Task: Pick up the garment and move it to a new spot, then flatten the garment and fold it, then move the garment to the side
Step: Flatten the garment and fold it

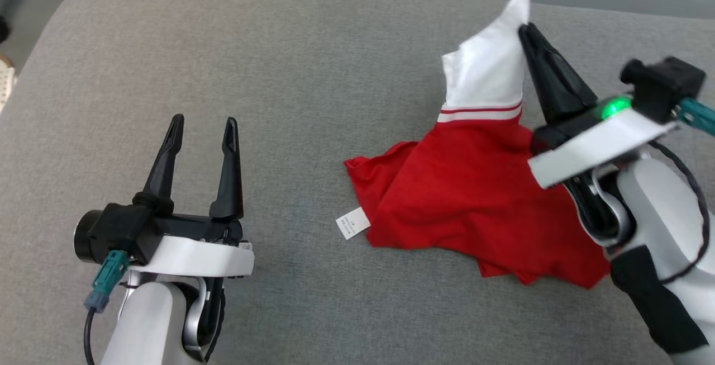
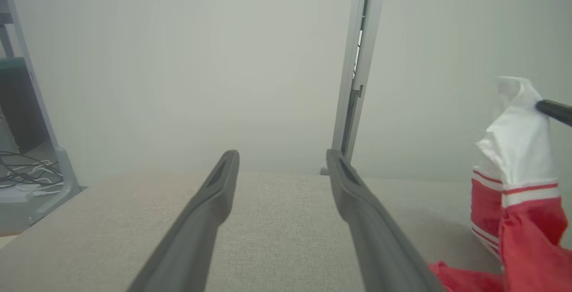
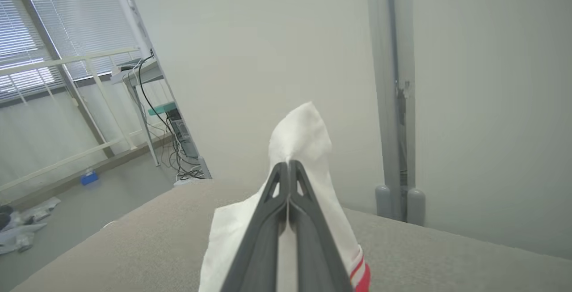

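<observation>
Red-and-white garment [image 1: 463,186] lies bunched on the right half of a grey cushion [image 1: 279,63], w/ its white end [image 1: 491,74] drawn up into a peak. Right gripper [image 1: 525,29] is clamped tight on that white end, pinching only a small fold near its fingertips. The red body and a small white label [image 1: 353,223] rest on the cushion. Left gripper [image 1: 204,124] hangs low at left, jaws spread, holding nothing, well apart from the cloth. Likely risks: the pinch is thin, so as more of the red weight comes off the cushion the fold could slip out & the garment drop in a heap. Held at one point, it would prob. hang twisted, making flattening harder.
</observation>
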Motion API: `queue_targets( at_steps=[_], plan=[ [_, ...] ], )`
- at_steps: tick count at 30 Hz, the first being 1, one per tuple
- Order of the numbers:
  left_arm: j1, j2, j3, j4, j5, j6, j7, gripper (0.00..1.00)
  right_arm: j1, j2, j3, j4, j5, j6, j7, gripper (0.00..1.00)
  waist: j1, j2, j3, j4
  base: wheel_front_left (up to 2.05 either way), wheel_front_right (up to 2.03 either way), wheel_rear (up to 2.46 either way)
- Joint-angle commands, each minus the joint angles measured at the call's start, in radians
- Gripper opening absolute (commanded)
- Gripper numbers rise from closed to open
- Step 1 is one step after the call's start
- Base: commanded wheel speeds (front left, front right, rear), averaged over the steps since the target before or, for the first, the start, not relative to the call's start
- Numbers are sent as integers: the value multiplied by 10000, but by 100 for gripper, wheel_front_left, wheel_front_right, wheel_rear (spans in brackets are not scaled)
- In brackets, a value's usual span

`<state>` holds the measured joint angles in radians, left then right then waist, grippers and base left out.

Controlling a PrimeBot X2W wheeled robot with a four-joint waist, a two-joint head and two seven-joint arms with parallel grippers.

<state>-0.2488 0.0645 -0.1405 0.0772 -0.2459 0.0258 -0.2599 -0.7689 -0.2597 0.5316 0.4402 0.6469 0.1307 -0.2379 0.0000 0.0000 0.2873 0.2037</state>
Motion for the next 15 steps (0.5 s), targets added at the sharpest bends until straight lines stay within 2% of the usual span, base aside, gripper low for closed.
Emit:
queue_targets(
  at_steps=[1, 4, 5, 10, 15],
  plan=[
    [151, 94, 92, 6, 114, -54, -35, 100, 1009, -272, -611, -816, 131, 4, -140, 0, 0, 0, -222, -522, 0, 0, 0],
    [195, 118, 164, 53, 161, -65, -37, 100, 2673, -341, -1454, -2275, 493, 6, -219, 0, 0, 0, -324, -830, 0, 0, 0],
    [195, 118, 164, 53, 161, -65, -37, 100, 2673, -341, -1454, -2275, 493, 6, -219, 0, 0, 0, -324, -830, 0, 0, 0],
    [372, 279, 272, 108, 190, -46, -37, 100, 5144, -374, -2389, -3992, 234, 10, -269, 0, 0, 0, -452, -1414, 0, 0, 0],
    [492, 437, 373, 146, 121, -7, 23, 100, 6769, -76, -3194, -4642, -273, 10, -289, 0, 0, 0, -673, -1940, 0, 0, 0]
  ],
)
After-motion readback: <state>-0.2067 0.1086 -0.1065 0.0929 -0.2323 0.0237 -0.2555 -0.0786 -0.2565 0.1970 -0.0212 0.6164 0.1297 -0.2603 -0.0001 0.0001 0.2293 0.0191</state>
